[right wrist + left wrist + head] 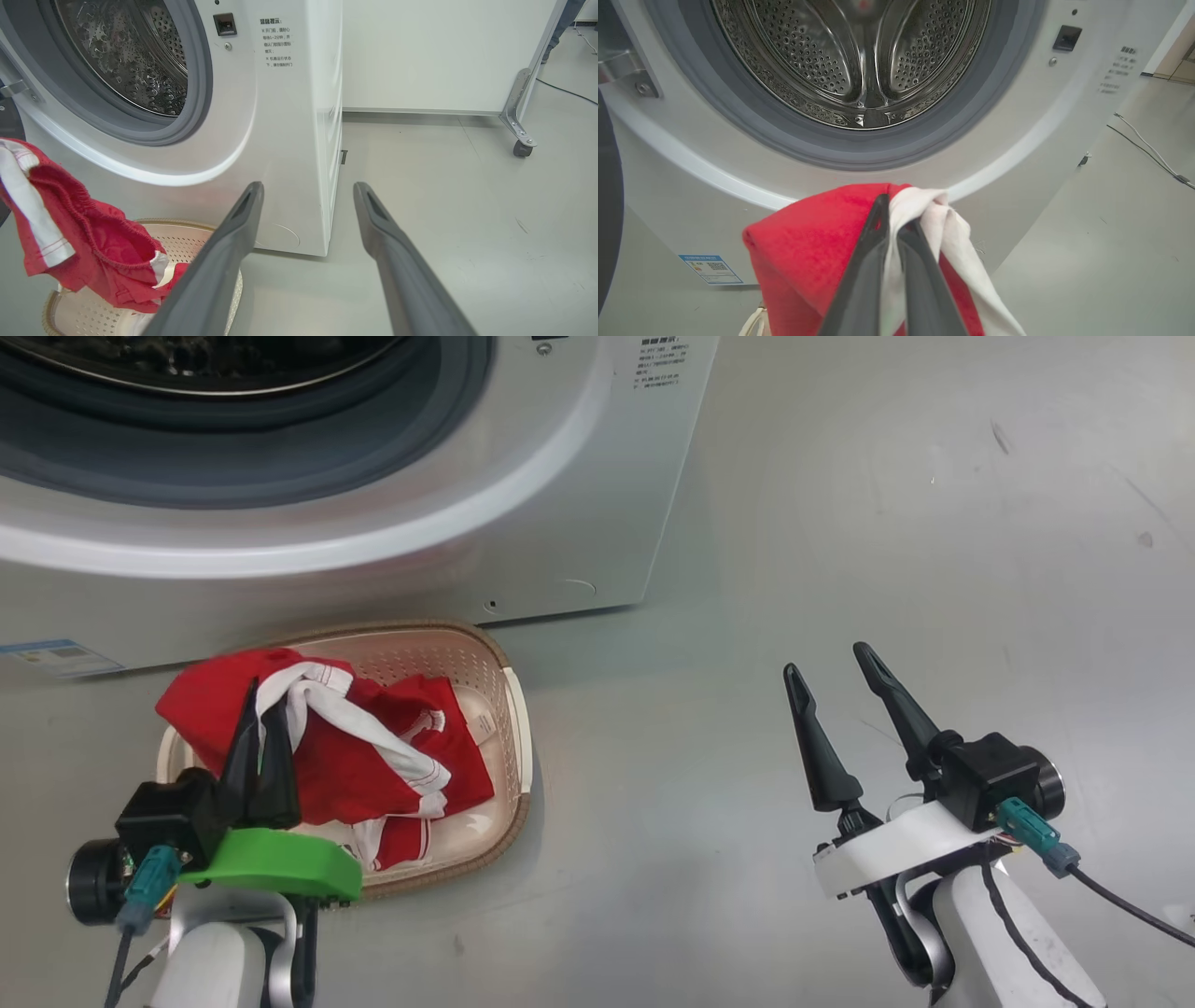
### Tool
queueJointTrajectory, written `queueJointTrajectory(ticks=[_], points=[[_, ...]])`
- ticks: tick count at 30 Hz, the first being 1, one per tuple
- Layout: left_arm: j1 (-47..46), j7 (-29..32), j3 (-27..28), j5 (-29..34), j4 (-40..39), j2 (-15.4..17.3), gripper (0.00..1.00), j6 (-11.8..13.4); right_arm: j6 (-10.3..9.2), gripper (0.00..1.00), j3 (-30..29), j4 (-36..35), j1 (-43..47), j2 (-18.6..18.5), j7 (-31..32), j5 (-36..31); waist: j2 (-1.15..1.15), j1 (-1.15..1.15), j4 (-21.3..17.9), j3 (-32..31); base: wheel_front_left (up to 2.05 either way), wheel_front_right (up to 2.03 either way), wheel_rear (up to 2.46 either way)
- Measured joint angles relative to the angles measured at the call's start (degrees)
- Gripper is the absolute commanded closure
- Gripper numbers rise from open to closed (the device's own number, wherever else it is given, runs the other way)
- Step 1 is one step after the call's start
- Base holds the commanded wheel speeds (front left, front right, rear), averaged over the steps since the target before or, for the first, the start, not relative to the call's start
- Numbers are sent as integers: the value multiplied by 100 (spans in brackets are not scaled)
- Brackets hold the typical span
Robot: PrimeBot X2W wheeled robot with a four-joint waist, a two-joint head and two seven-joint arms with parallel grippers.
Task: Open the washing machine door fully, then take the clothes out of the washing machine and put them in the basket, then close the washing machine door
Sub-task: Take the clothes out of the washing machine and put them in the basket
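Observation:
The washing machine (523, 513) stands with its mouth uncovered, and its steel drum (859, 60) looks bare. The washing machine door (606, 210) is a dark rim at the left edge of the left wrist view, swung aside. On the floor in front sits the basket (411, 627), with red and white clothes (373, 756) lying in it. My left gripper (263, 700) is shut on a red and white garment (808, 242) held above the basket's left end. Out to the right, over bare floor, my right gripper (826, 660) is open and holds nothing.
Grey floor (887, 523) spreads to the right of the machine. A white partition on a castor (519, 148) stands behind it, and a cable (1148, 149) runs along the floor. A blue sticker (61, 656) marks the machine's lower front.

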Motion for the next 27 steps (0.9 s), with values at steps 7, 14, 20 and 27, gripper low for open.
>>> queueJointTrajectory(ticks=[7,14,20,27], points=[[-334,108,102,-113,855,-1,100,0,42,0,18,-189,-263,7,0,0,0,0,-128,582,0,0,0],[-903,318,179,-191,1660,9,100,-1,90,0,23,-307,-538,22,0,0,0,0,-278,1115,0,0,0],[-1294,443,236,-249,2207,36,100,-4,91,0,7,-366,-677,40,0,0,0,0,-385,1476,0,0,0],[-1775,606,265,-294,2913,51,100,-54,93,0,-5,-372,-870,56,0,0,0,0,-503,1880,0,0,0]])
